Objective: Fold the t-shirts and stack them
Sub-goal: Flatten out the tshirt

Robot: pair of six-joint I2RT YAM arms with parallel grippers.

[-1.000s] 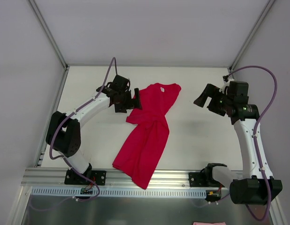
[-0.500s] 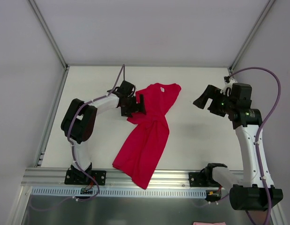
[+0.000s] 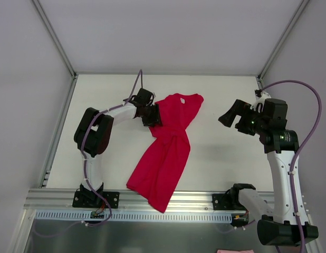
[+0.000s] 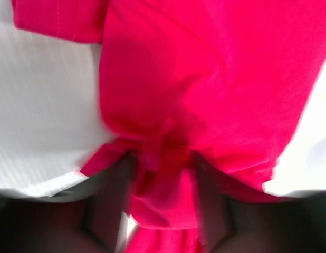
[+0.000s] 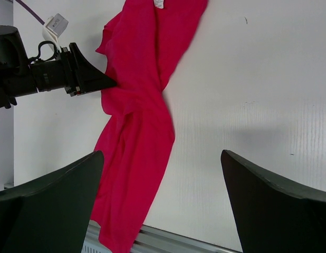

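Over the last second I've pushed the left claw (image 3: pixel 154 115) off the bare bench (image 3: pixel 226 158) and into the left sleeve edge of the crimson t-shirt (image 3: pixel 168 153). It has gone from fully spread to partly closed. In the left wrist view a gathered knot of red cloth sits between the two dark fingers (image 4: pixel 111 197). That view is smeared, so I cannot tell whether the cloth is actually clamped yet or only enclosed. The shirt's left edge has been drawn inward at the claw, but the rest has not shifted on the bench.

The right claw (image 3: pixel 232 113) has barely drifted. It hangs above the right side of the bench with its jaws wide and nothing in them, well apart from the shirt.

I read this as the first pick for spreading the garment. No fold has been made and nothing is stacked.

The shirt lies diagonally mid-bench, with the collar at the far end and the hem at the near edge by the rail. It is thin and limp, roped in on itself, with a twist around the waist and soft ridges running lengthwise. A small white label (image 5: pixel 160 3) shows at the neck. The bench is matte white, with a fine ribbed grain up close.
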